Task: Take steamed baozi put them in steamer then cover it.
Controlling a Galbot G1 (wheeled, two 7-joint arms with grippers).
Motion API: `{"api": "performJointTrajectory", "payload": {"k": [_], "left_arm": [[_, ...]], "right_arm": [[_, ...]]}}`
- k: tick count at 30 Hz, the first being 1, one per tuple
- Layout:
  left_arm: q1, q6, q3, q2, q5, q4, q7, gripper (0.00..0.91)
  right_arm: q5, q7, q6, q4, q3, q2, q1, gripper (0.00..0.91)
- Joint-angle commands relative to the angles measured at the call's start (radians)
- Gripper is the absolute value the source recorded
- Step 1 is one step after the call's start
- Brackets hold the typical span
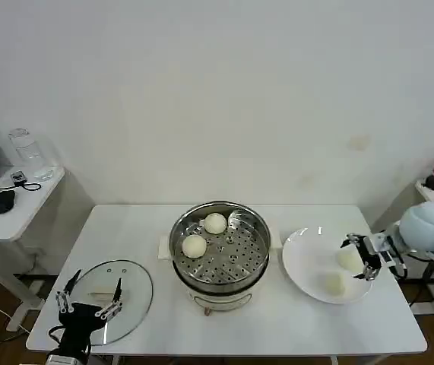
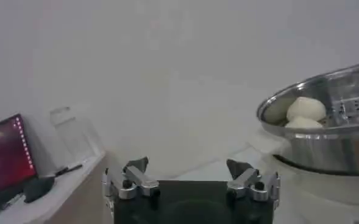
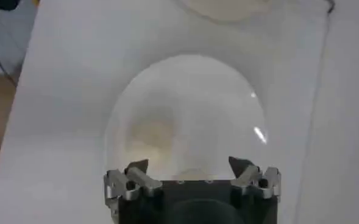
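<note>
At the middle of the white table I have the steamer, its perforated tray carrying two steamed baozi side by side toward the left-rear of the pot; through the left wrist camera I see them just under the shiny rim. The other two baozi lie on the white plate to the right of the steamer, one nearer the front edge and one close to my right gripper. That gripper hovers at the plate's right rim with its fingers spread wide and nothing between them; its wrist camera looks down onto the plate, fingers well apart.

The cover lies flat on the table at the front left, well apart from the steamer, white handle up. My left gripper sits high over the near-left part of that lid, fingers also wide and gripping nothing.

A side table stands off to the left.
</note>
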Motion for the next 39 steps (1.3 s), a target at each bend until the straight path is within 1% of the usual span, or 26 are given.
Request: {"api": "performJointTrajectory", "payload": {"k": [1,2,5,9,21,23,24,27,29,31,32,33,39], "left_arm": [[0.004,0.001,-0.006,0.0,0.0,-0.003,0.0,0.907],[0.006,0.001,-0.01,0.001,-0.001,-0.003,0.0,0.907],[0.005,0.001,-0.015,0.003,-0.003,-0.001,0.0,0.907],[0.002,0.001,-0.016,0.002,-0.004,0.0,-0.001,0.907],[0.003,0.0,-0.022,0.001,-0.006,0.0,-0.001,0.907],[0.003,0.0,-0.021,0.001,-0.006,0.001,-0.001,0.907],[0.002,0.0,-0.021,0.0,-0.006,0.002,-0.001,0.907],[0.001,0.0,-0.02,-0.001,-0.006,0.002,-0.002,0.907],[0.001,0.0,-0.02,-0.002,-0.006,0.002,-0.002,0.907],[0.002,-0.001,-0.02,-0.001,-0.006,0.001,-0.002,0.907],[0.003,-0.001,-0.02,-0.001,-0.006,0.001,-0.002,0.907],[0.004,-0.001,-0.02,0.0,-0.006,0.0,-0.002,0.907],[0.002,0.0,-0.019,0.002,-0.007,-0.005,-0.002,0.907]], "right_arm": [[-0.035,-0.016,-0.009,-0.081,-0.029,0.077,-0.049,0.907],[-0.024,-0.018,-0.024,-0.09,-0.04,0.087,-0.043,0.907],[-0.021,-0.023,-0.04,-0.098,-0.056,0.094,-0.037,0.907],[-0.025,-0.019,-0.046,-0.115,-0.083,0.101,-0.032,0.907],[-0.041,0.004,-0.057,-0.199,-0.075,0.175,-0.048,0.907],[-0.042,0.005,-0.057,-0.204,-0.075,0.179,-0.044,0.877],[-0.041,0.004,-0.059,-0.205,-0.075,0.18,-0.043,0.836],[-0.036,0.001,-0.062,-0.207,-0.076,0.183,-0.039,0.756],[-0.031,0.003,-0.067,-0.209,-0.075,0.187,-0.041,0.615],[-0.025,-0.001,-0.074,-0.209,-0.075,0.187,-0.043,0.584],[-0.024,-0.002,-0.076,-0.207,-0.075,0.186,-0.043,0.554],[-0.024,-0.003,-0.08,-0.206,-0.075,0.185,-0.043,0.504],[-0.006,-0.008,-0.08,-0.193,-0.078,0.164,-0.012,0.514]]}}
